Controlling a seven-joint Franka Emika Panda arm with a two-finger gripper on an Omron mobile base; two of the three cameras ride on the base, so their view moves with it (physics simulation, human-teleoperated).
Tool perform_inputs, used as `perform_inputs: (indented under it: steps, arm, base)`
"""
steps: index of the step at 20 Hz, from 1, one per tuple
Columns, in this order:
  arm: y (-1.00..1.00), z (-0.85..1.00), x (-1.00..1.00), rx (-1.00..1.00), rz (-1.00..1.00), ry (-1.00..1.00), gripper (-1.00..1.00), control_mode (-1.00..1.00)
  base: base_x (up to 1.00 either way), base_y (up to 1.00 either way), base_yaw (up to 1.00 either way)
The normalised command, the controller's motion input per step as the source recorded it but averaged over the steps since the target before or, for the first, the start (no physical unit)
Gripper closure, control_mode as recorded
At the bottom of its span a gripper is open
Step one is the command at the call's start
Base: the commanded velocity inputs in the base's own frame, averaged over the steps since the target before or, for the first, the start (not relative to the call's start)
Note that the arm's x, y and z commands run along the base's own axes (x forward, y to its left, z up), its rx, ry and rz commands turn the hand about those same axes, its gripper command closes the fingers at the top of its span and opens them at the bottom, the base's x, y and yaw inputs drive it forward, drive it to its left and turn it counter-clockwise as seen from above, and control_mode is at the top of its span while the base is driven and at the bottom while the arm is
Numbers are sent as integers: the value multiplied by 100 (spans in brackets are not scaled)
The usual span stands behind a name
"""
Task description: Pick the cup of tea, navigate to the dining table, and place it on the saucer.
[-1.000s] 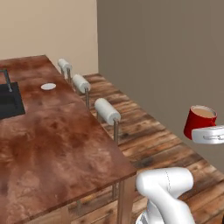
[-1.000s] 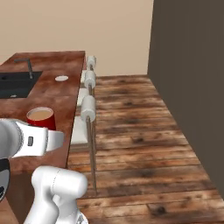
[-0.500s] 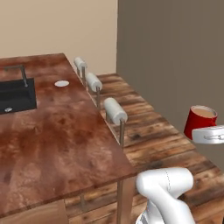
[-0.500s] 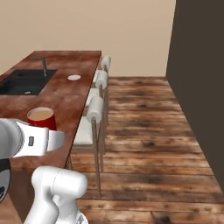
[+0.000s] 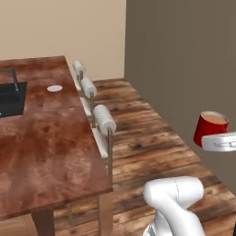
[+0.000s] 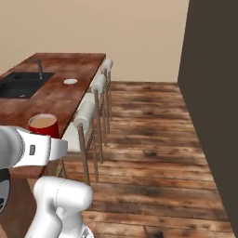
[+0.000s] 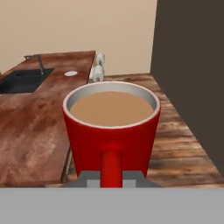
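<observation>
The cup of tea (image 7: 111, 127) is a glossy red mug full of tan liquid, held upright in the air by its handle, with my gripper (image 7: 111, 180) shut on it. It hangs over the wooden floor to the right of the dining table (image 5: 46, 138) in the left base view, where the cup of tea (image 5: 210, 128) sits above my white hand. From the right base view, the cup of tea (image 6: 43, 125) is near the dining table's (image 6: 56, 100) front corner. The saucer (image 5: 54, 88), a small white plate, lies far off on the tabletop beside the sink; the saucer (image 6: 70, 81) (image 7: 71, 73) is bare.
A black sink (image 5: 9, 99) with a dark faucet (image 6: 39, 67) is set into the tabletop. A row of white-cushioned stools (image 5: 105, 119) (image 6: 86, 114) lines the table's right edge. A dark wall (image 6: 214, 93) bounds the right side, with open wooden floor (image 6: 148, 139) between.
The whole scene has shifted in both base views, so the base has moved along the floor beside the table. The cup stays held in the same spot relative to the arm.
</observation>
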Motion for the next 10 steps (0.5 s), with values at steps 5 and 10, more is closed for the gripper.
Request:
perform_inputs:
  steps: [5,10]
  arm:
    - [0,0,0,0,0,0,100,100]
    - [0,0,0,0,0,0,100,100]
  base:
    - [19,-75,9]
    - [61,-60,22]
